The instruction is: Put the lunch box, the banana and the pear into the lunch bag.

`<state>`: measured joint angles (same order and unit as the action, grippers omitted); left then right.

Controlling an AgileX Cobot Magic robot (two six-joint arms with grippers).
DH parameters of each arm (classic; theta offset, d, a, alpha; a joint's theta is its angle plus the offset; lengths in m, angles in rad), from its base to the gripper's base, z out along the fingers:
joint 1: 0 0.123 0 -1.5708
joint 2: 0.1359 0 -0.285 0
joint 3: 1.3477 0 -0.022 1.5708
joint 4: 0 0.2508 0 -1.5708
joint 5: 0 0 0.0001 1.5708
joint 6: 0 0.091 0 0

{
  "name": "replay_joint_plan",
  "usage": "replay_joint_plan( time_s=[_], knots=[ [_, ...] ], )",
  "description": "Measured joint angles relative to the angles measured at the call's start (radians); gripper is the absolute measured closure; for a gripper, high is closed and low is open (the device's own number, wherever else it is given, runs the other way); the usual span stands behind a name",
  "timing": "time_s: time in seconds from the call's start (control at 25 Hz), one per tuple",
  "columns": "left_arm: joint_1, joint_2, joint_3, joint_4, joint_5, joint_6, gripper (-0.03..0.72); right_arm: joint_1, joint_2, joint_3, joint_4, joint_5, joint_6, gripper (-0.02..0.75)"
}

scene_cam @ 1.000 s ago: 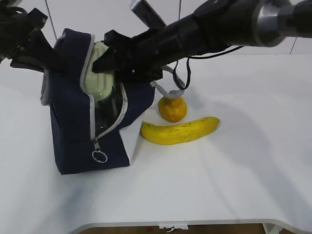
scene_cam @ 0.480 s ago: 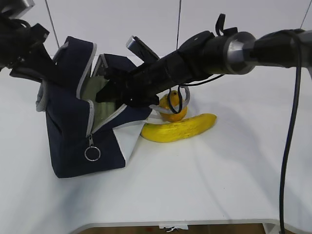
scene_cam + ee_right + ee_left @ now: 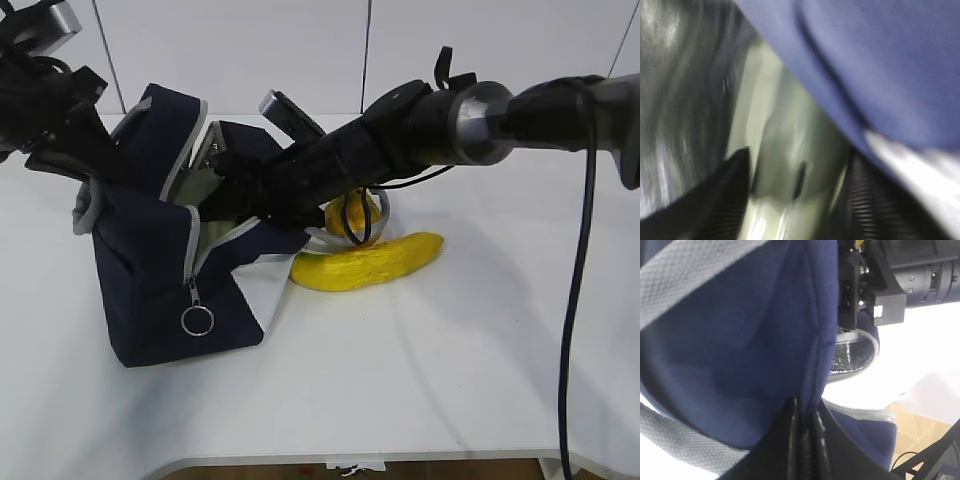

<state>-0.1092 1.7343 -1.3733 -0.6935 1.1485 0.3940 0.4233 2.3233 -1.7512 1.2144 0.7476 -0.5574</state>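
The navy lunch bag stands tilted at the left with its zipper open. My left gripper is shut on the bag's upper fabric edge, seen close in the left wrist view against the blue cloth. My right gripper reaches into the bag's mouth. It is shut on the sage-green lunch box, with the fingers on both sides and foil lining around. The banana lies on the table right of the bag. The pear sits behind it, partly hidden by my right arm.
The white table stretches right and forward of the bag, its front edge near the bottom. The zipper's ring pull hangs on the bag's front. A grey webbing handle loops around the pear. A black cable hangs at the right.
My right gripper has pushed the lunch box down into the bag, so its green lid no longer stands out at the opening. The bag has tilted and shifted slightly. Banana and pear have not moved.
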Motion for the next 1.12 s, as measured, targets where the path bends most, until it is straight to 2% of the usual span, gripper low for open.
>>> replay_joint_plan(
  time_s=[0.2,0.32,0.4,0.6,0.72,0.92,1.12],
  knots=[
    [0.000,0.000,0.000,0.000,0.002,0.003,0.680,0.000,0.000,-0.019,-0.082,0.042,0.053,0.267],
    [0.000,0.000,0.000,0.002,0.002,0.003,0.680,0.000,-0.002,-0.067,-0.207,0.107,0.136,0.183],
    [0.000,0.000,0.000,0.002,0.005,0.007,0.680,0.000,-0.002,-0.122,-0.295,0.153,0.196,0.161],
    [0.000,0.000,0.000,0.002,0.007,0.017,0.680,0.001,-0.002,-0.316,-0.552,0.317,0.341,0.147],
    [0.000,0.000,0.000,0.004,0.007,0.023,0.680,0.001,-0.002,-0.456,-0.656,0.423,0.406,0.148],
    [0.000,0.000,0.000,0.004,0.007,0.027,0.680,0.001,-0.004,-0.626,-0.733,0.480,0.456,0.148],
    [0.000,0.000,0.000,0.010,0.007,0.032,0.680,0.001,-0.020,-0.663,-0.749,0.491,0.473,0.149]
  ],
)
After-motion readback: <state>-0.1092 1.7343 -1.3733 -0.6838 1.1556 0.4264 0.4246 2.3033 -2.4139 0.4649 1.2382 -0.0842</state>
